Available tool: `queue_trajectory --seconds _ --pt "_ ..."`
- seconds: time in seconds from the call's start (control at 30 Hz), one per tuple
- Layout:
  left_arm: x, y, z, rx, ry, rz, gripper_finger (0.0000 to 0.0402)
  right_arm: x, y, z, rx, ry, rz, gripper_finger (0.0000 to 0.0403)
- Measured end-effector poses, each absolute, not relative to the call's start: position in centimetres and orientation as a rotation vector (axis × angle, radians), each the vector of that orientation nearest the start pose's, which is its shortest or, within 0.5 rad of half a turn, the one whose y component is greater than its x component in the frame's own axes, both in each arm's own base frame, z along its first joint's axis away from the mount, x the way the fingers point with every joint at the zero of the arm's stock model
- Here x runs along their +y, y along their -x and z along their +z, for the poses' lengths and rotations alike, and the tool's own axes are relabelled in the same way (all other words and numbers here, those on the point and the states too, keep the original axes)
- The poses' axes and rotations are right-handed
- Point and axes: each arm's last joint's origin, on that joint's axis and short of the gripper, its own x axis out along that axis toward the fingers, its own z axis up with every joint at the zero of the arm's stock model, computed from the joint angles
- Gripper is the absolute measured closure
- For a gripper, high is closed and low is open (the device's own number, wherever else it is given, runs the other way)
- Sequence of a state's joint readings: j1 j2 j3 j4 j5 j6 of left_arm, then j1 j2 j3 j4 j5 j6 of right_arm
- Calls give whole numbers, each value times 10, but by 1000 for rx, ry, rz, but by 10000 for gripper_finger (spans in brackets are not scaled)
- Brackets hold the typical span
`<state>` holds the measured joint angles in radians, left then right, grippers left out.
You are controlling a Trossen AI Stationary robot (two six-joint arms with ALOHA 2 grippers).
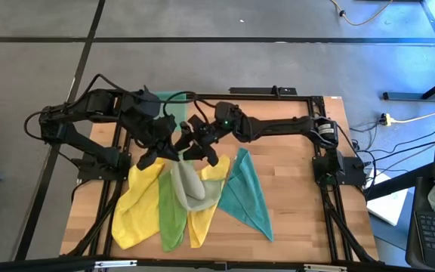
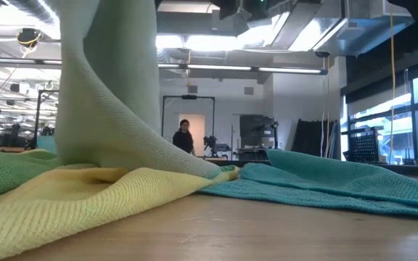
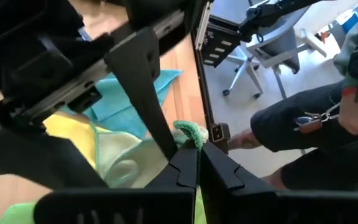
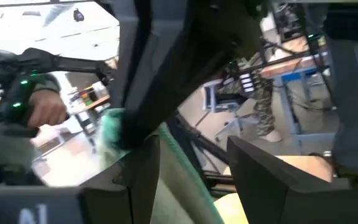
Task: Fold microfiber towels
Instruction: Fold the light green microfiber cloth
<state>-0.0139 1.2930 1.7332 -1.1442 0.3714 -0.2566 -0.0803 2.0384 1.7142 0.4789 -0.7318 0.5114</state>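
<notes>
Both grippers meet above the far middle of the table (image 1: 293,189). Left gripper (image 1: 178,151) is pinched shut on the pale olive-green towel (image 1: 189,185), and the right gripper (image 1: 195,151), just beside it, stands with fingers apart around the same raised edge — probably to take a second corner so the cloth can be spread for folding. Below them the towel hangs in a limp column onto the heap: two yellow towels (image 1: 136,208), a bright green towel (image 1: 171,215) and, nearer the right gripper, the teal towel (image 1: 246,193).
</notes>
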Motion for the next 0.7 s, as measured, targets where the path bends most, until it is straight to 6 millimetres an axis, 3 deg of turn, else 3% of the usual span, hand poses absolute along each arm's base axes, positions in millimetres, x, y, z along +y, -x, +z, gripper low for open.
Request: queue_trajectory --seconds 0.33,0.7 --pt "-8 -196 454 795 355 -176 401 -19 -474 330 169 -534 896 214" --pt "0 -182 465 692 375 -63 401 -14 -477 316 229 -485 789 214"
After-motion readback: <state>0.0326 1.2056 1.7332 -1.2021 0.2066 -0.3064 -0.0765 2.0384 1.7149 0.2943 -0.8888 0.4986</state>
